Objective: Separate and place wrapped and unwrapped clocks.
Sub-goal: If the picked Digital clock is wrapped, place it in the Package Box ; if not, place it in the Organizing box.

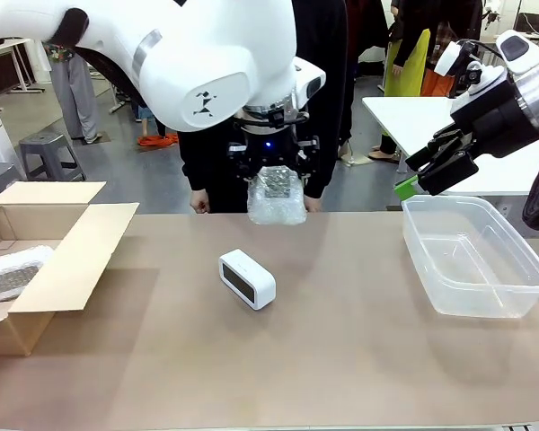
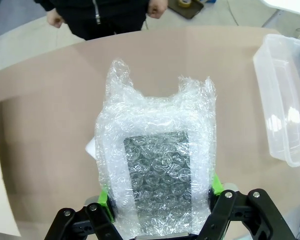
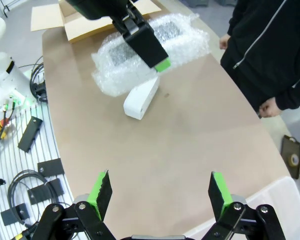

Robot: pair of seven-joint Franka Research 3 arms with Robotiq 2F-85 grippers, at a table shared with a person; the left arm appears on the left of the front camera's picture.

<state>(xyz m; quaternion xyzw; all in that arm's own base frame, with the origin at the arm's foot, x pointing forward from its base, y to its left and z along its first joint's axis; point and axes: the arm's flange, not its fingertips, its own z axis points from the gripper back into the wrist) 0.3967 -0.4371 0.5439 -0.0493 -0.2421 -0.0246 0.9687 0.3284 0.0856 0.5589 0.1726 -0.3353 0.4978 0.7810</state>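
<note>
Centrally, white clock [image 1: 247, 278] on brown tabletop [image 1: 341, 359], grey floor [image 1: 135, 171] beyond

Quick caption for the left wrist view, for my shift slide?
Left gripper holds a bubble-wrapped clock over the table, clear plastic bin to one side.
</note>
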